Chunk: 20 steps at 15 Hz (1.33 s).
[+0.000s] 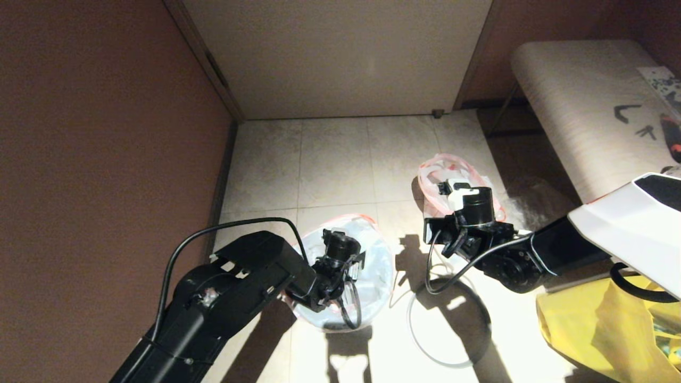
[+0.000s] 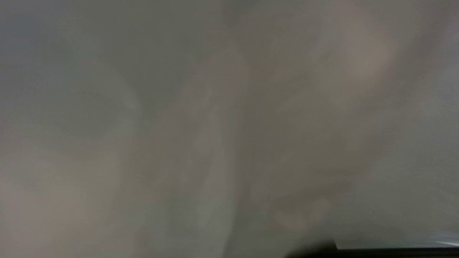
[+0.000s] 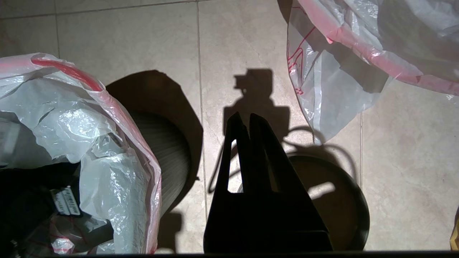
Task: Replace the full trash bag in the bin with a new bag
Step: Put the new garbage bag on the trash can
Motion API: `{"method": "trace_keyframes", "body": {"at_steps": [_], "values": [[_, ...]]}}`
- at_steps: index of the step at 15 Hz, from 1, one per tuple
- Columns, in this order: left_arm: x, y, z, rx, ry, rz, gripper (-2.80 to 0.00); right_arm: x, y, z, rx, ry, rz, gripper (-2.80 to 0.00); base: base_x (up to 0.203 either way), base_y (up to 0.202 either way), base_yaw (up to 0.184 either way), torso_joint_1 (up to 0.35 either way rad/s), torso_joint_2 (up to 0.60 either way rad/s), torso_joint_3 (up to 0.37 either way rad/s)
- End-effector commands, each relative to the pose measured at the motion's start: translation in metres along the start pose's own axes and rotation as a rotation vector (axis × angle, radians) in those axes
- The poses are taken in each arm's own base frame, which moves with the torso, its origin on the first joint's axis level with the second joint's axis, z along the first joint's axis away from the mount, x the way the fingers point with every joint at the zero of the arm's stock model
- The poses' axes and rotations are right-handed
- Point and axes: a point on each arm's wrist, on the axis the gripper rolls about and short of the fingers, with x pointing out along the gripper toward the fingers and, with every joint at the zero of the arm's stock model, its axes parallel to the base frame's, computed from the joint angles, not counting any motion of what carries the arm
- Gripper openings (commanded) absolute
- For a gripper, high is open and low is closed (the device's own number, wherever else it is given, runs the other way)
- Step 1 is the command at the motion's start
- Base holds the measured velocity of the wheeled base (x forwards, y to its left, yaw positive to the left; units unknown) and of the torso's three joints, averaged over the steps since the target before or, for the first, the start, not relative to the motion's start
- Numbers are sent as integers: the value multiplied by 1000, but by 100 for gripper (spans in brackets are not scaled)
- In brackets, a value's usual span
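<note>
The bin [image 3: 172,157] stands on the tiled floor, its black ribbed wall showing under the new bag [image 1: 375,255], which is draped over its mouth with the red-orange hem [image 3: 118,107] outside. My left gripper [image 1: 340,266] reaches down inside that bag; the left wrist view shows only plastic film [image 2: 215,143]. The full trash bag [image 1: 465,173] lies on the floor farther back, its pink hem [image 3: 358,46] uppermost. My right gripper [image 3: 247,120] hangs shut and empty over the floor between bin and full bag. The grey hoop [image 1: 410,324] lies on the floor below it.
A big yellow bag [image 1: 596,330] sits at the near right. A padded bench [image 1: 585,106] stands at the far right, with a brown wall [image 1: 106,133] to the left and a door [image 1: 340,53] at the back. Black cables [image 1: 213,230] loop off both arms.
</note>
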Motion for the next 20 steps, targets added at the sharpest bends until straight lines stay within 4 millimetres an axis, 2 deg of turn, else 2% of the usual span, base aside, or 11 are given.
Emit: {"method": "trace_keyframes", "body": {"at_steps": [1, 7, 10, 12, 17, 19, 20], "values": [[13, -1, -19, 11, 28, 14, -280, 2, 1, -3, -1, 4, -1, -280, 0, 0, 0, 0, 0, 0], [25, -4, -26, 6, 12, 50, -280, 5, 3, -8, 26, 1, 5, -280, 0, 0, 0, 0, 0, 0], [15, -1, -17, 5, 10, 52, -280, -1, 3, -1, 31, -14, 9, -280, 0, 0, 0, 0, 0, 0], [-13, 5, 9, -8, -12, 42, -280, -8, 1, 0, 29, -8, 7, -280, 0, 0, 0, 0, 0, 0], [-117, 43, 82, -62, -85, 21, -280, -20, -5, -2, 26, 7, -2, -280, 0, 0, 0, 0, 0, 0], [-137, 59, 103, -103, -117, 26, -280, -20, -6, -2, 43, 9, -3, -280, 0, 0, 0, 0, 0, 0], [-138, 61, 111, -114, -123, 29, -280, -19, -6, -3, 50, 12, -3, -280, 0, 0, 0, 0, 0, 0]]}}
